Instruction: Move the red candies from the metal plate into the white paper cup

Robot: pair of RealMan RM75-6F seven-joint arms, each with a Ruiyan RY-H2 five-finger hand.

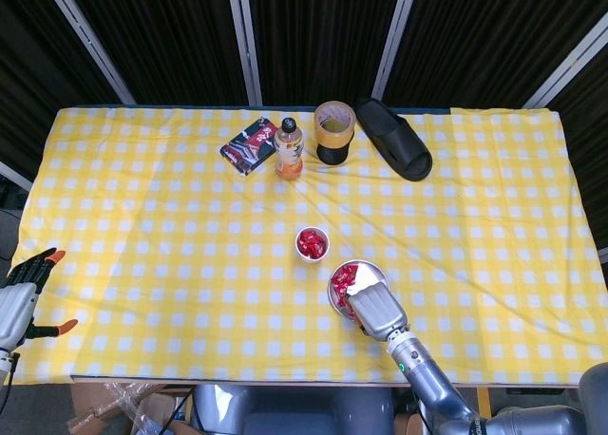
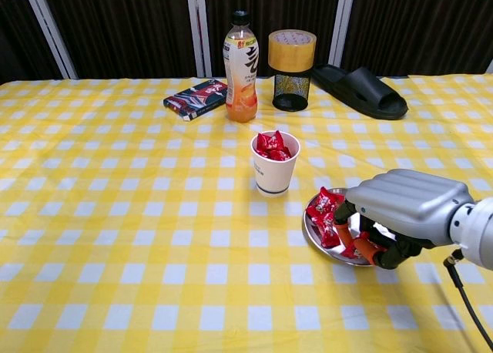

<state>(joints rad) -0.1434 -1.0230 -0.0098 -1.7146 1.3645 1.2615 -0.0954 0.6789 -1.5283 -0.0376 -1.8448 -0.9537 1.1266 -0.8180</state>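
Right hand palm-down over metal plate, fingers curled into red candies

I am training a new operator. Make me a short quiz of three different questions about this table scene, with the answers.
1. True or false: the white paper cup already holds some red candies.
2. Which hand is over the metal plate? A) left hand B) right hand C) both
3. Fill in: the tape roll sits on top of a black mesh ____.

Key
1. True; red wrappers show above its rim.
2. B; the right hand has its fingers down among the red candies, while the left hand is off the table's near left corner.
3. holder.
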